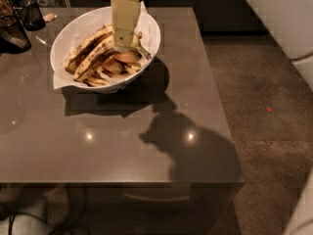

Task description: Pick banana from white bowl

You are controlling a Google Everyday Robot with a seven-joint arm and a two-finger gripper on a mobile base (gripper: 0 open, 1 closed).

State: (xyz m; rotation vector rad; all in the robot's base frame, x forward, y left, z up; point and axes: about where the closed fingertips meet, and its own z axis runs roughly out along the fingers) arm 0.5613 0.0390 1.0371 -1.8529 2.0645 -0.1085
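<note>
Glossy grey-brown table (122, 151), square-cornered, filling most of the view. Two small glints of light (89, 136) on its top, beside a broad dark shadow (195, 155). Speckled brown floor (264, 82) to the right, dark cabinets (220, 9) behind. Dark cables (44, 214) below the near edge. Gripper (124, 44) hanging above the table's far middle part.
</note>
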